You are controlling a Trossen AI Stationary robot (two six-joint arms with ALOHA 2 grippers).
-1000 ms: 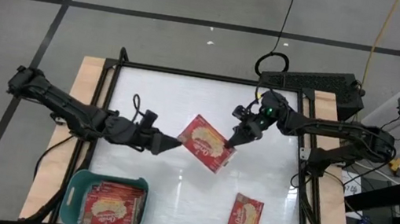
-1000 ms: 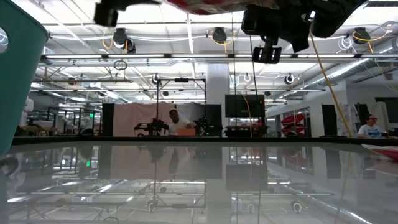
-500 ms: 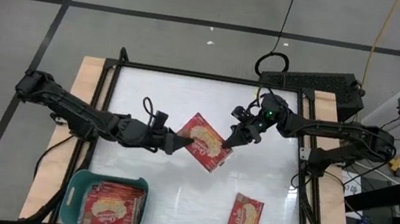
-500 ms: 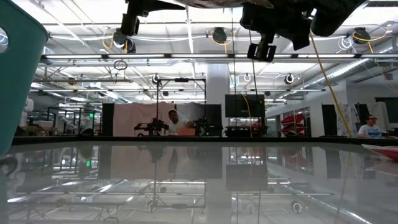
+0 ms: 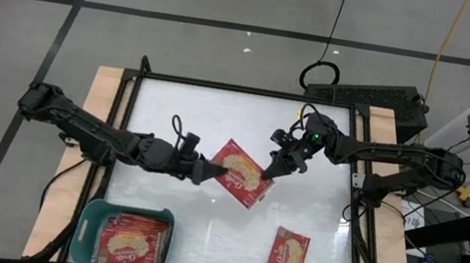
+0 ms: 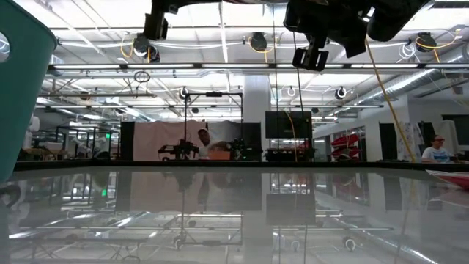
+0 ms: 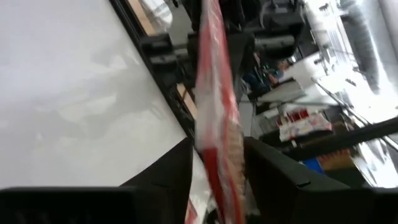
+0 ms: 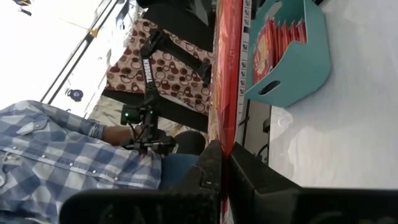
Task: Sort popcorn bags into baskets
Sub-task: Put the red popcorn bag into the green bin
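A red popcorn bag [image 5: 241,172] with a yellow-cream picture hangs in the air above the middle of the table, held by my right gripper [image 5: 273,167], which is shut on its right side. My left gripper [image 5: 209,172] is at the bag's left end. In the left wrist view its open fingers stand on either side of the edge-on bag [image 7: 214,118]; I cannot tell whether they touch it. A second bag [image 5: 287,255] lies flat near the table's near edge. The teal basket [image 5: 92,222] at the near left corner holds several bags. My right gripper pinches the popcorn bag between its two fingers [image 8: 209,163] at the bag's right edge [image 8: 225,134]. It comes from the table's right side, slanting down. The bag is lifted clear of the table, and in the wrist view it stands edge-on between the fingers.
The glossy white table [image 5: 191,116] has wooden side strips and a dark frame. A person in a plaid shirt [image 8: 56,149] shows beyond the table in the right wrist view. More people show far back in the room [image 6: 207,143].
My left gripper has moved toward the table's right and reached the left end of the hanging bag, so its fingers now straddle that end. The bag, still held by my right gripper, has shifted a little toward the near edge.
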